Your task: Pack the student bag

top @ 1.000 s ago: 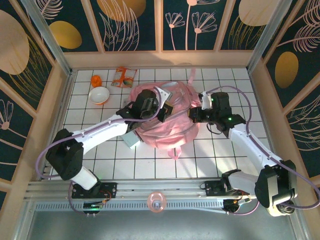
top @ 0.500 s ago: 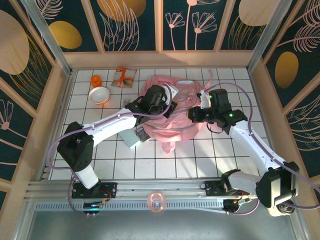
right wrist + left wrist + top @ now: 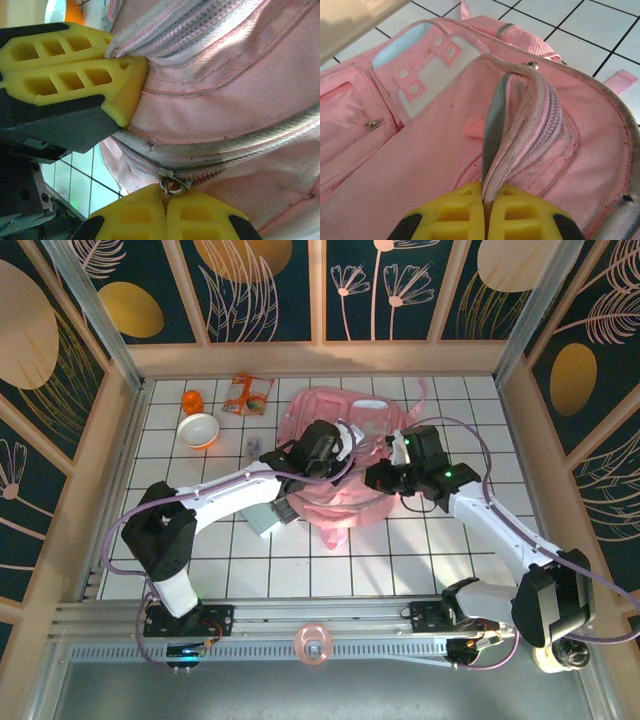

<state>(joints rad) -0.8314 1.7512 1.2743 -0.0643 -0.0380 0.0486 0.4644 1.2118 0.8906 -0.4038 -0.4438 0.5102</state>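
The bag (image 3: 306, 412) lies on the white-tiled worktop (image 3: 440, 550), toward its far side and between the two arms. A second ago it sat nearer the middle of the tiles; it has since slid away from the arm bases, and its loose strap end (image 3: 335, 537) has gone with it. The left arm (image 3: 225, 490) has stretched further out over the bag, while the right arm (image 3: 490, 525) has swung a little leftward. The left jaws are pressed together on the raised rim of the bag (image 3: 420, 165) beside its grey zip tape (image 3: 492, 125), and the fabric stands up in a ridge from that grip. The right jaws are likewise shut, pinching the small metal zip pull (image 3: 169, 186) at the end of a zip line (image 3: 250, 145) across the bag (image 3: 235, 100). In that same view the left jaws clamp a fold of fabric just above, close to the right jaws but not touching them. Well to the left of the bag stay a bowl (image 3: 198, 430), a small orange thing (image 3: 192, 401) and a snack packet (image 3: 248, 394), unmoved. A pale box (image 3: 263, 518) lies beneath the left arm.
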